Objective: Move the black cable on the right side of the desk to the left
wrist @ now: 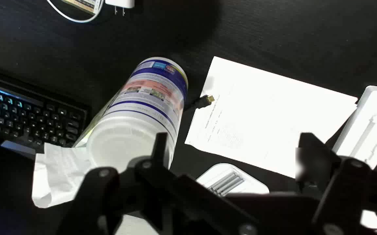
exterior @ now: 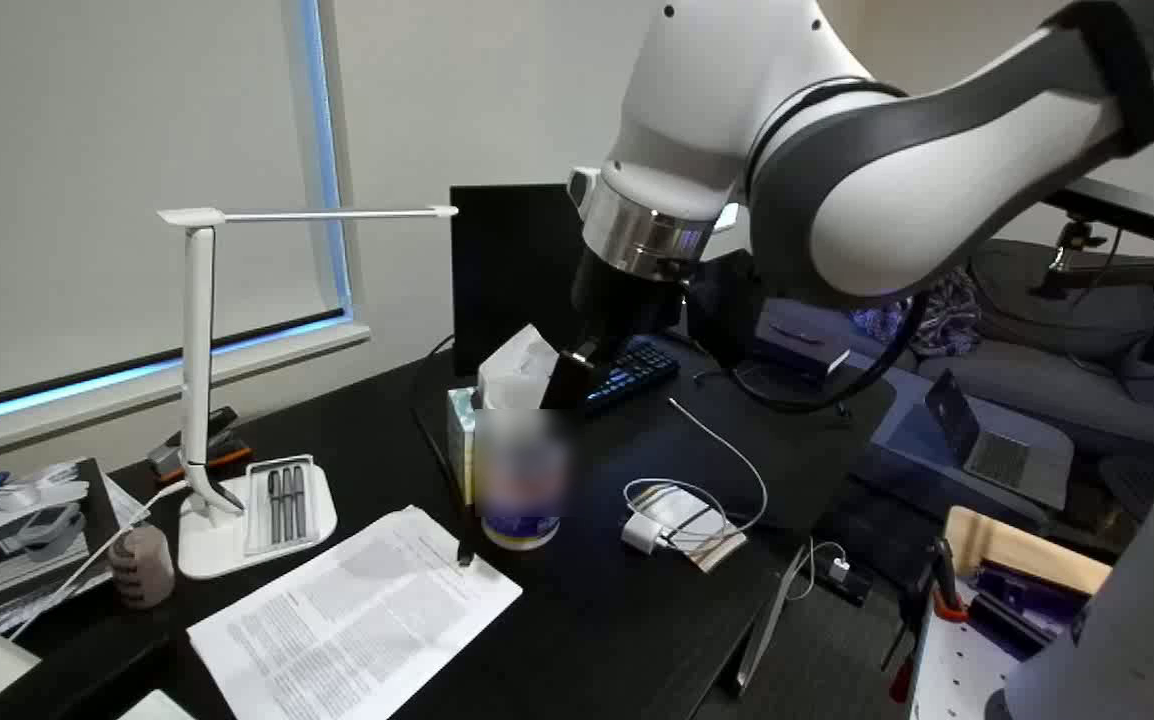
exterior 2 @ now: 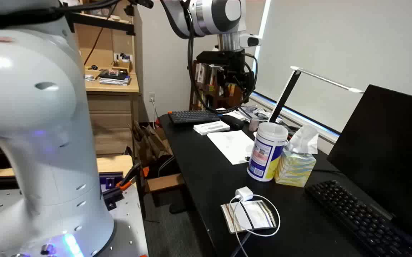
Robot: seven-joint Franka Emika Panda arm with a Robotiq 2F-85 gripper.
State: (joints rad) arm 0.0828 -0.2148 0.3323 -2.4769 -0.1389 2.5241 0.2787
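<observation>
The black cable [exterior: 465,552] runs down from beside the monitor, and its plug end lies at the edge of the paper on the black desk [exterior: 617,630]. In the wrist view its gold-tipped plug [wrist: 204,102] pokes out from beside the white canister, which hides the cord behind it. Its plug also shows in an exterior view [exterior 2: 247,158]. My gripper [wrist: 234,140] is open with nothing between its fingers. One finger overlaps the canister in the wrist view, the other the paper. In an exterior view the gripper [exterior 2: 234,84] hangs well above the desk.
A tall canister [exterior 2: 266,151] and a tissue box [exterior 2: 295,167] stand side by side. A white charger [exterior 2: 244,193] with a white cable lies on a notebook. A lamp [exterior: 199,350], paper [exterior: 357,620], keyboard [exterior: 637,372] and monitor [exterior: 512,270] are also on the desk.
</observation>
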